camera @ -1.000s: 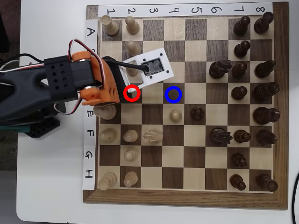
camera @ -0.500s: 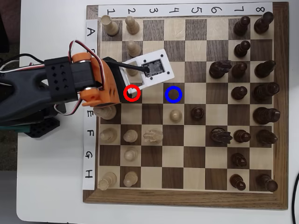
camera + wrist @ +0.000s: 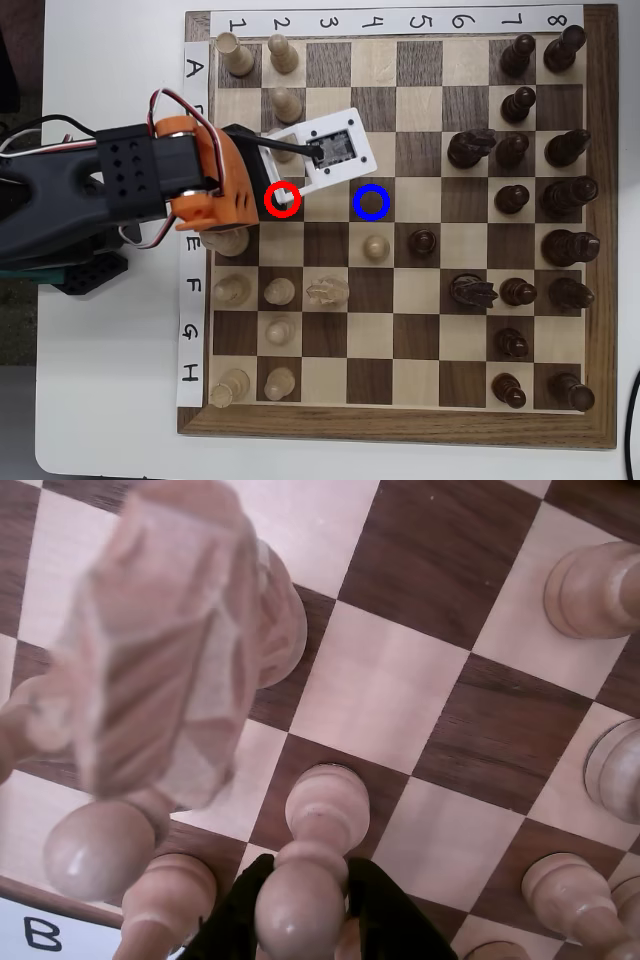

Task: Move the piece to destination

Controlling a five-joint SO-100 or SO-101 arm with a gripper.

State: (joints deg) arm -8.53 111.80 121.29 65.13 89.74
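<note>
pincer (image 3: 300,910) perhaps gripping pawn (image 3: 300,905), chessboard (image 3: 420,100)

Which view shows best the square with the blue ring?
The overhead view. There the blue ring is fully visible on a dark, empty square, right of the red ring. The wrist view shows only close board squares and pale pieces; no ring appears there, so the square cannot be identified.

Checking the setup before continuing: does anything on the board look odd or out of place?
No: the pale knight and the pieces around it stand upright. Nothing stands out; the blue-ringed square is free.
</note>
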